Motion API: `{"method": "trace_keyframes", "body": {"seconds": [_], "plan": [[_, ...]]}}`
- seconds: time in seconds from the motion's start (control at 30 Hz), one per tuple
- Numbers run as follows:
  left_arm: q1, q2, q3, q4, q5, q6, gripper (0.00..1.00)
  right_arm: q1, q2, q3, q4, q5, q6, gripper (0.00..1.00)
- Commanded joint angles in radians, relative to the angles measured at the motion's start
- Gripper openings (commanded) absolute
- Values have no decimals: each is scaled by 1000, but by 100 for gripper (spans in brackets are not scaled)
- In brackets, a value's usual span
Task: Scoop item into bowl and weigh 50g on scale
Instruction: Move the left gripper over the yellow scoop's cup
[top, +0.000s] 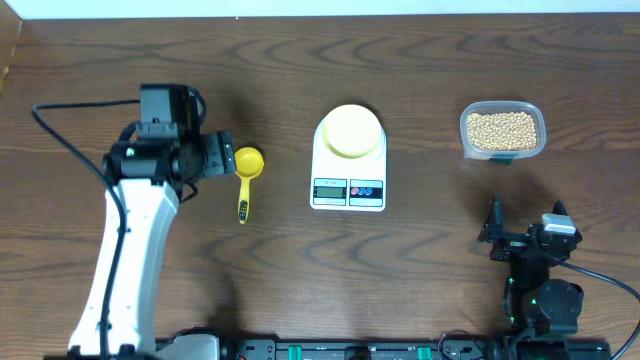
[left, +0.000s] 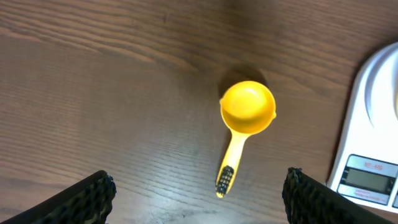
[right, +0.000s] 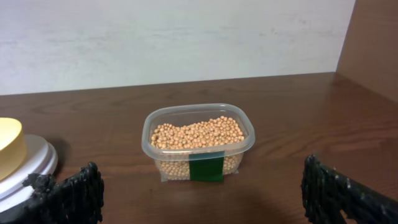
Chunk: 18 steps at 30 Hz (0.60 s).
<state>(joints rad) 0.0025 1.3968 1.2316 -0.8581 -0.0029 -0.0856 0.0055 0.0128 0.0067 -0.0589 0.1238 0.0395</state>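
Overhead, one bowl (top: 349, 131), one scale (top: 348, 192), one scoop (top: 247, 170)

Scoop (top: 247, 172), scale (top: 348, 172) and tub (top: 464, 130) stand well apart on the tabletop (top: 430, 235); open lanes between them. Bowl (top: 351, 131) occupies the scale platform.

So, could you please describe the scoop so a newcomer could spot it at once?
Find the white scale in the middle of the wooden table. The scoop lies flat just to its left, clear of it. It is bright yellow with a round empty cup and a short black-tipped handle, unlike the paler bowl on the scale.
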Motion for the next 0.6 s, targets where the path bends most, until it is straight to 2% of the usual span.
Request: {"method": "trace_keyframes", "body": {"seconds": [0.0, 0.57], "plan": [[4, 50, 41, -6, -2, -4, 89, 9, -5, -2, -4, -2, -11, 99], [8, 261, 42, 38, 19, 26, 88, 9, -5, -2, -4, -2, -11, 99]]}}
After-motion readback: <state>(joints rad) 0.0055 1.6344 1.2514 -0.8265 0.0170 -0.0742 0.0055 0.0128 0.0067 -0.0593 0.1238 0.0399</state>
